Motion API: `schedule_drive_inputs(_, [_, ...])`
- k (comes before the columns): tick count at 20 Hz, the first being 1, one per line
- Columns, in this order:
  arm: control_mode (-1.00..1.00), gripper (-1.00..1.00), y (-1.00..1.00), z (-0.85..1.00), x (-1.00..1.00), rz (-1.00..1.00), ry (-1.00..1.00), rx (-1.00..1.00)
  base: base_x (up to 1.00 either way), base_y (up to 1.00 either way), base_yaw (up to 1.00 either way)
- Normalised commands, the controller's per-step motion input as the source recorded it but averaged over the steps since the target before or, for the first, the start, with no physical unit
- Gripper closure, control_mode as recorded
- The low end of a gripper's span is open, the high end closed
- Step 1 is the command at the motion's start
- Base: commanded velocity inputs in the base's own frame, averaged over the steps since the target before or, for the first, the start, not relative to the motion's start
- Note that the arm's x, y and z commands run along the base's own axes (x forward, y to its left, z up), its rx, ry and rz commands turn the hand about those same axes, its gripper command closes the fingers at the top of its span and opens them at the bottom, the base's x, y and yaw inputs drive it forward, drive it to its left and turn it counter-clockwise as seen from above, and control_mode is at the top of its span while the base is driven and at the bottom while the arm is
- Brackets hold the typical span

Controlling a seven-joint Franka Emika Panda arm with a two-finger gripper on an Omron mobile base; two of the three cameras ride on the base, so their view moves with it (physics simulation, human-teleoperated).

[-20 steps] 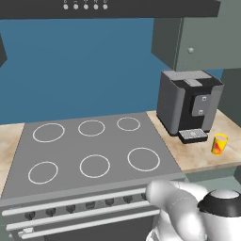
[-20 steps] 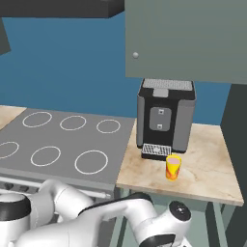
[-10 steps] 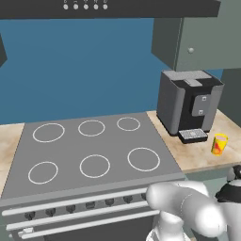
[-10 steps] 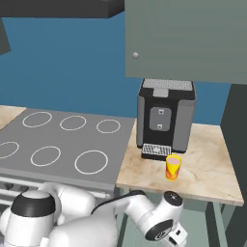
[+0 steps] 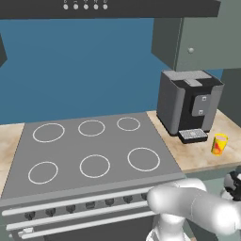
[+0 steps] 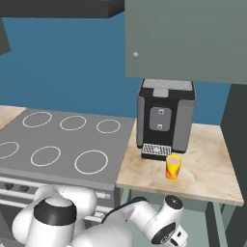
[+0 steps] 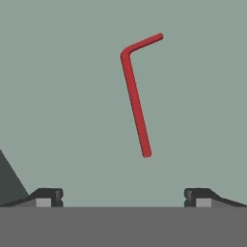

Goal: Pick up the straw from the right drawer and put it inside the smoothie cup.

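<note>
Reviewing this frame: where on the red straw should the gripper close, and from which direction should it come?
Grip the straw on its long straight section, about midway, away from the bent end at the hand view's top. It lies flat on the pale grey-green drawer floor, so come straight down along the hand's line of sight, probably turning the open gripper slightly so the fingers straddle the slightly slanted shaft.

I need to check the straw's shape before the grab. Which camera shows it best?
The hand view: the straw lies bare on the grey-green drawer floor, red, with a bent end, ahead of the open gripper's fingertips. The two base views look over the counter and give nothing useful on it.
</note>
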Motion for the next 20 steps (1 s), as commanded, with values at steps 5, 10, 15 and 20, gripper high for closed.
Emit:
schedule_drive_inputs(5, [-1.00,-1.00,-0.13,-0.39,0.27,0.00,0.00,0.00,0.00,0.00,0.00])
schedule_drive_inputs(10, [-1.00,-1.00,-0.03,-0.51,0.19,0.00,0.00,0.00,0.00,0.00,0.00])
schedule_drive_inputs(15, [-1.00,-1.00,-0.01,-0.52,0.17,0.00,0.00,0.00,0.00,0.00,0.00])
schedule_drive_inputs(20, [-1.00,-1.00,-0.13,-0.45,0.07,0.00,0.00,0.00,0.00,0.00,0.00])
